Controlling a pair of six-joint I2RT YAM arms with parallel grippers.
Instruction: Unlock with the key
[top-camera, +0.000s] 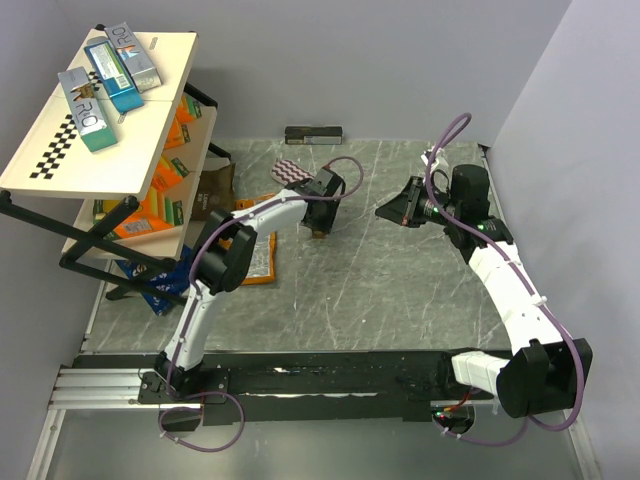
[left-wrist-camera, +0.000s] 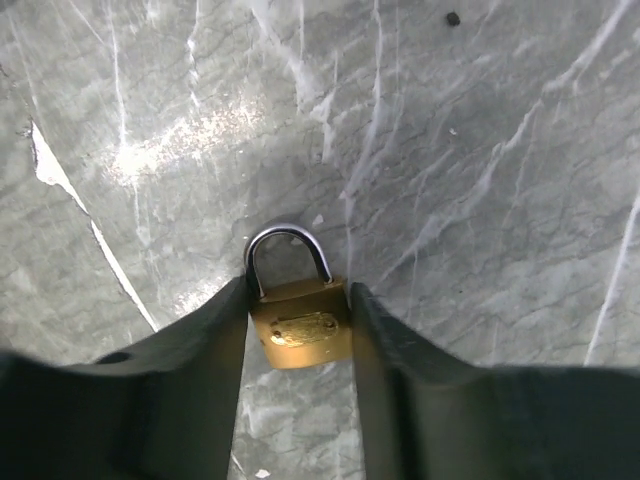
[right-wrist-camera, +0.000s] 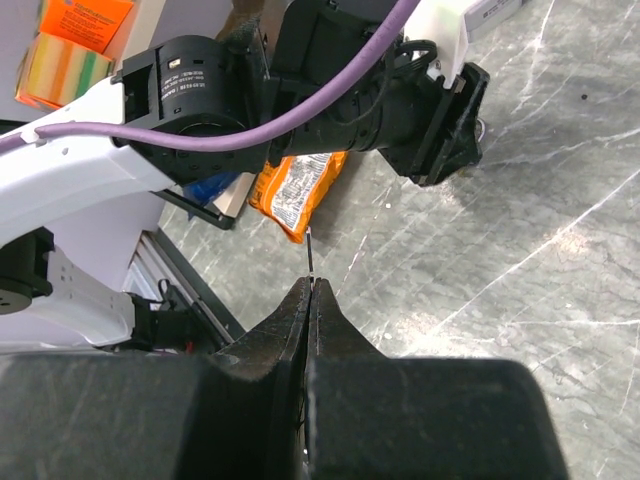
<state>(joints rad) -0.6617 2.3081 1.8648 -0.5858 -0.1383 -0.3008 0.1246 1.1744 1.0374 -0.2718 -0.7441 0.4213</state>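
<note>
With the left gripper (left-wrist-camera: 298, 292) pinching the brass padlock (left-wrist-camera: 300, 330) and the right gripper (right-wrist-camera: 311, 287) clenched on the key (right-wrist-camera: 311, 255), insertion is next, probably by aligning the key with the keyhole.

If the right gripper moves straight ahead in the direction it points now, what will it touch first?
Probably the left arm's wrist, lying across the line of the right gripper and its thin key; depth is unclear.
</note>
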